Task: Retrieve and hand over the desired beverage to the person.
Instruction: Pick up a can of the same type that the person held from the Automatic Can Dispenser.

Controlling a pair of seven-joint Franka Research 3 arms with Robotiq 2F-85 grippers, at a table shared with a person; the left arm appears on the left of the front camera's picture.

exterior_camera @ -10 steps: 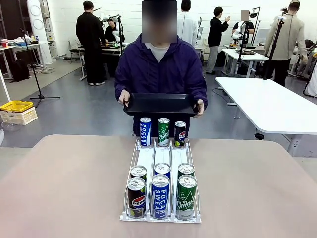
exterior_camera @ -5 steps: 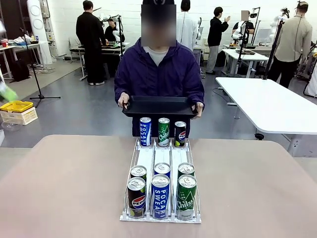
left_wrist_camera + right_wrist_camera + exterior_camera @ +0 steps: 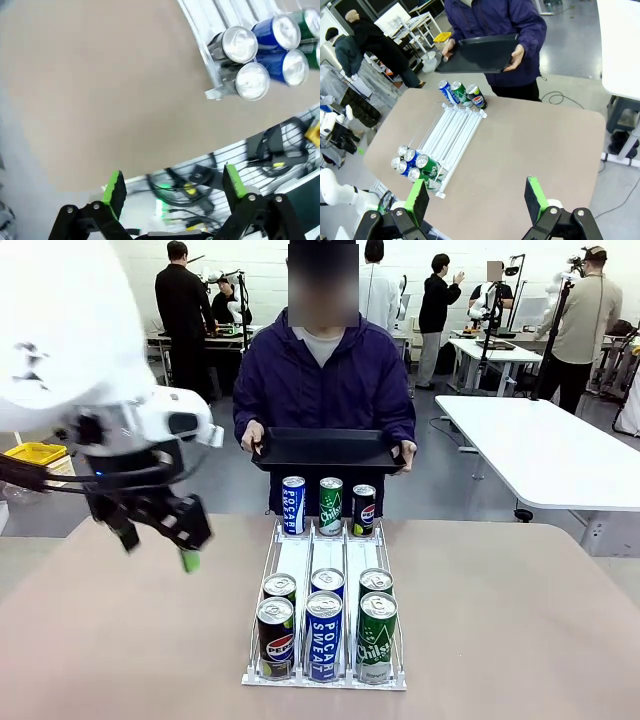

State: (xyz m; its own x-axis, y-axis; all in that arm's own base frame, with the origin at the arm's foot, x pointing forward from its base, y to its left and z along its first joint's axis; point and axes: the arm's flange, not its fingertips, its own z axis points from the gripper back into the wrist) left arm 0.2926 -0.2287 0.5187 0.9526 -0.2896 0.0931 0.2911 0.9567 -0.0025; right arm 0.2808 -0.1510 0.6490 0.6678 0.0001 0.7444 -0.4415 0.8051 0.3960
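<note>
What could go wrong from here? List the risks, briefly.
1. The near cans stand close-packed in the rack; the open left gripper may knock a neighbour while closing on one.
2. The person holds a black tray beyond the three far cans; a handover reach over them could topple one.
3. The rack holds three brands and nothing shows which is wanted, so a wrong pick is possible.
</note>
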